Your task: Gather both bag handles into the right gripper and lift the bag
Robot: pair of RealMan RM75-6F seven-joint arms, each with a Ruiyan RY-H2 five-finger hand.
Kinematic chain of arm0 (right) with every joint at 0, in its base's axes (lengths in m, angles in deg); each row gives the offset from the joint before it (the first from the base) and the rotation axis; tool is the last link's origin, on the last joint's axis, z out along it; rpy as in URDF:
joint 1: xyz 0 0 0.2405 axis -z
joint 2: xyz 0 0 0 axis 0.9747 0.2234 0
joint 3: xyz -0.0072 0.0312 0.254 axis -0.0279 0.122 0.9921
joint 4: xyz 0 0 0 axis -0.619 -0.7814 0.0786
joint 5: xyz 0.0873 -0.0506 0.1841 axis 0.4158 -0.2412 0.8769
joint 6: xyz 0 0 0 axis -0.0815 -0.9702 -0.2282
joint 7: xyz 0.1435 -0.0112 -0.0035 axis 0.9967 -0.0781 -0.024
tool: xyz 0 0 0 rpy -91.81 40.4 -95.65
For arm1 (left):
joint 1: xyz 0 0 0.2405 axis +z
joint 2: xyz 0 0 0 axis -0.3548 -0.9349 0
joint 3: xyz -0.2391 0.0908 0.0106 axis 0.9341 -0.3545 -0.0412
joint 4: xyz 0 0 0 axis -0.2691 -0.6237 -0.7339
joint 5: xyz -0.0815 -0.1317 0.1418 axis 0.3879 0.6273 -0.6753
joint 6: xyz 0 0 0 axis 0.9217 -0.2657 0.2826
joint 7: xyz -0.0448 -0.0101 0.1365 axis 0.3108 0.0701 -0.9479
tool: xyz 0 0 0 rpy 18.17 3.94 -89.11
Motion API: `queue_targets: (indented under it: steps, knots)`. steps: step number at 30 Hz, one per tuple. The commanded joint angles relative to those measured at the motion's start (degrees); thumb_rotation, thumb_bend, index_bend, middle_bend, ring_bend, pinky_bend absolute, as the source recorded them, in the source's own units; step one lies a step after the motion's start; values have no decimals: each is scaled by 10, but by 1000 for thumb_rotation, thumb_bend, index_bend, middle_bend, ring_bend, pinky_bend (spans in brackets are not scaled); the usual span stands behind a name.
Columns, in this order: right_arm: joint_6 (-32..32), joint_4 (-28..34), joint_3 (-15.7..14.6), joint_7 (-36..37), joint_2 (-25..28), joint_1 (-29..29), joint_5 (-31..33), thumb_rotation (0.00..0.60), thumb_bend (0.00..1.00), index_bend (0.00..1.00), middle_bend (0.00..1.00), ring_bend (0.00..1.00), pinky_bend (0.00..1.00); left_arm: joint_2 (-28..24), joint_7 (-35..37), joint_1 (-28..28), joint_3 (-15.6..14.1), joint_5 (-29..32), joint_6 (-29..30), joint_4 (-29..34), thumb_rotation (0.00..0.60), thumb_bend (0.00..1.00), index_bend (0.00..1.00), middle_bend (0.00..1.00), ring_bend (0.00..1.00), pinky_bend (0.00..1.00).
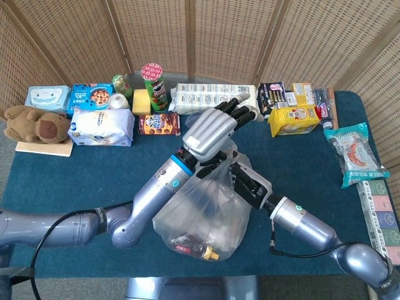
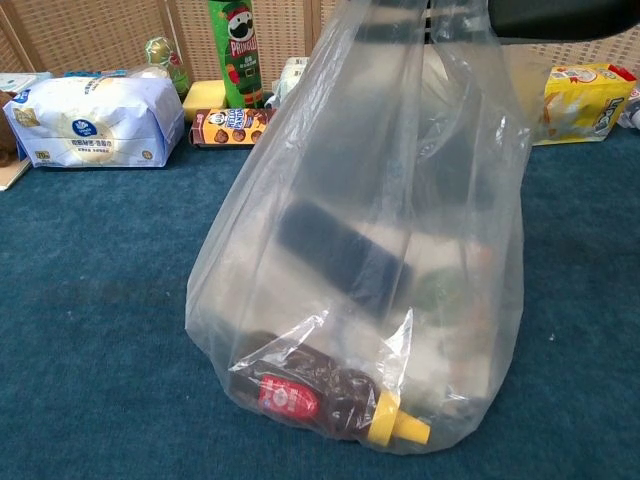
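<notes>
1. Near the front edge of the desk, about midway along it, sat the clear plastic bag, bottom resting on the blue cloth.
2. Inside it lay a dark sauce bottle with a yellow cap (red label too), plus a dark oblong thing higher up that I couldn't identify.
3. The left hand hovered over the bag's top, fingers stretched out and slightly apart, holding nothing that I could see.
4. The right hand was tucked in at the bag's upper right side; whether its fingers were pinching the handles I couldn't tell, they were mostly hidden by plastic.
5. Along the back edge stood a Pringles can and snack packs, a plush toy at the left edge.
</notes>
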Motion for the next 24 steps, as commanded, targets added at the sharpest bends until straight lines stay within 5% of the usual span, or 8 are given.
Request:
queue_targets:
  steps: [1, 24]
  knots:
    - [-1, -1, -1, 0, 0, -1, 0, 197, 160, 265, 338, 249, 152, -12, -5, -2, -1, 18, -6, 12, 600, 68, 240, 255, 68, 233]
    - [-2, -15, -7, 4, -1, -9, -2, 199, 160, 265, 339, 250, 152, -124, 26, -25, -12, 174, -81, 76, 600, 69, 208, 251, 47, 229]
